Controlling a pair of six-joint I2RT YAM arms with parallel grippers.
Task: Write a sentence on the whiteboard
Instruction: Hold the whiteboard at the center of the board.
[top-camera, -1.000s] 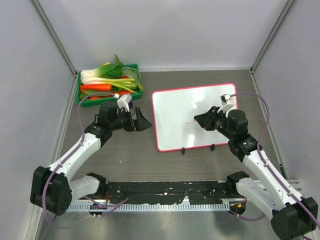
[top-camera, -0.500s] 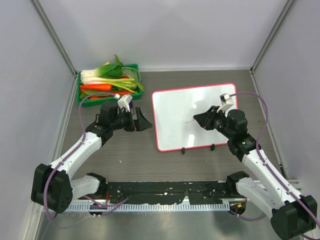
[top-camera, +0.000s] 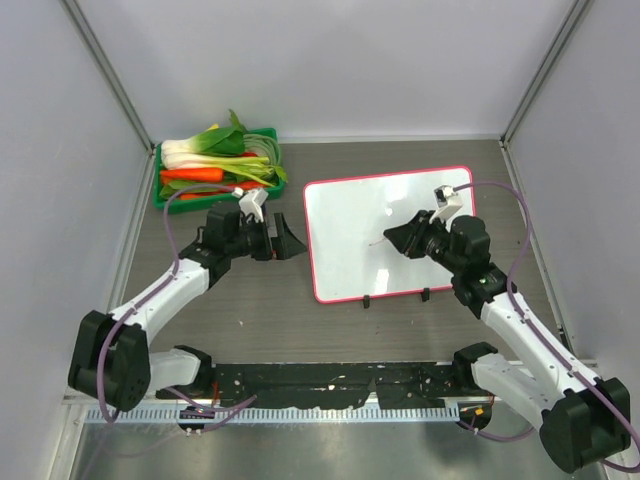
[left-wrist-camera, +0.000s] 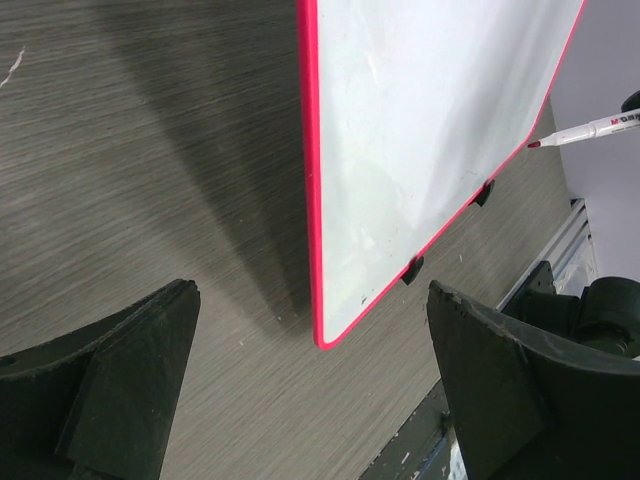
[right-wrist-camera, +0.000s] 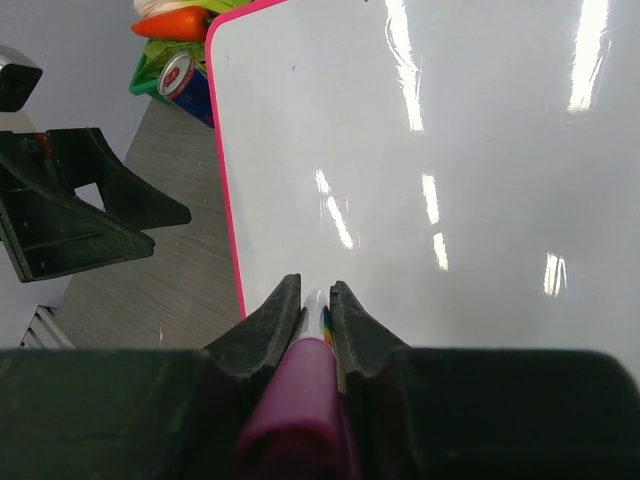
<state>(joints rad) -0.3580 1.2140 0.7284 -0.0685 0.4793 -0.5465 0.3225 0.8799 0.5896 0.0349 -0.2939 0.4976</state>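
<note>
The whiteboard (top-camera: 350, 215), glossy white with a pink-red frame, lies on the table right of centre. My right gripper (top-camera: 392, 238) hovers over its middle, shut on a marker (top-camera: 378, 242) that points left. In the right wrist view the fingers (right-wrist-camera: 280, 315) clamp the marker's white barrel (right-wrist-camera: 316, 303), magenta end towards the camera. Whether the tip (left-wrist-camera: 535, 145) touches the whiteboard (left-wrist-camera: 420, 130) I cannot tell. My left gripper (top-camera: 296, 245) stands wide open just left of the board's left edge, holding nothing. The sentence is out of view; the whiteboard (right-wrist-camera: 450, 150) shows only glare.
A green crate (top-camera: 162, 185) of vegetables sits at the back left, behind the left arm. A red and blue can (right-wrist-camera: 185, 80) lies between that crate and the board. Two small black feet (top-camera: 367, 301) stick out at the board's near edge. Grey walls close in on both sides.
My right gripper has crept slightly left over the board with the marker. The left arm has shifted a little; its jaws stay open.
</note>
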